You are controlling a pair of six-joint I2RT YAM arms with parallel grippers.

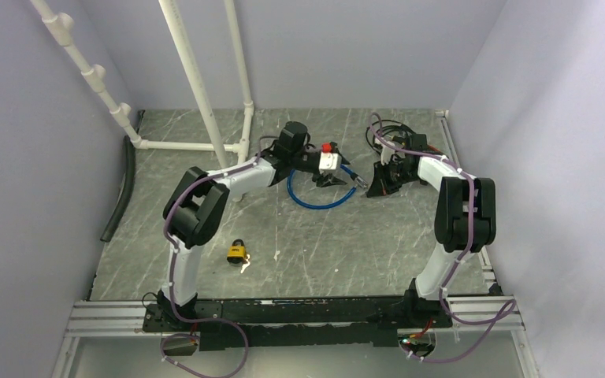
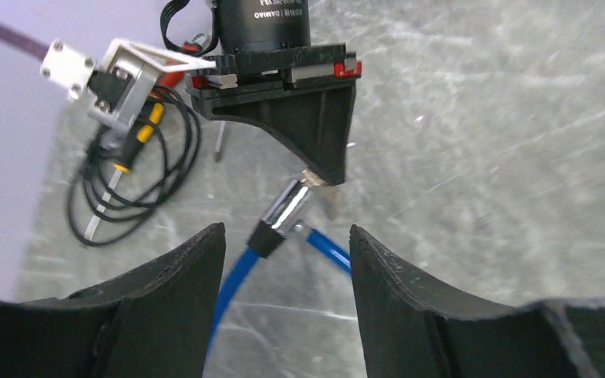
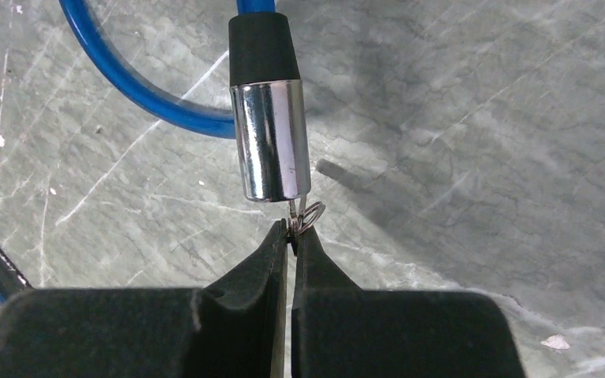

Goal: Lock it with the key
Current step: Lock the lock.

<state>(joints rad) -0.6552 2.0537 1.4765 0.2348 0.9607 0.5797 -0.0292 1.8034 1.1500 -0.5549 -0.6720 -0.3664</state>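
Centre of the right wrist view: the right end effector point(image 3: 291, 236) pinches the key point(image 3: 304, 214) in the chrome lock barrel point(image 3: 272, 142); the left end effector point(image 2: 286, 236) is spread, empty; unsupported, the barrel could twist with the key, or the key could slip.

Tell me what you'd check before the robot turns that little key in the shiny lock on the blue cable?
1. Right gripper shut on the small metal key: ok.
2. Key meets the end of the shiny chrome lock cylinder: ok; how deep, cannot tell.
3. Left gripper steadying the cylinder: not ok; jaws open, fingers apart from it.
4. Blue plastic-coated cable free to move: cannot tell.
5. Yellow padlock out of the way: ok, lies well away.
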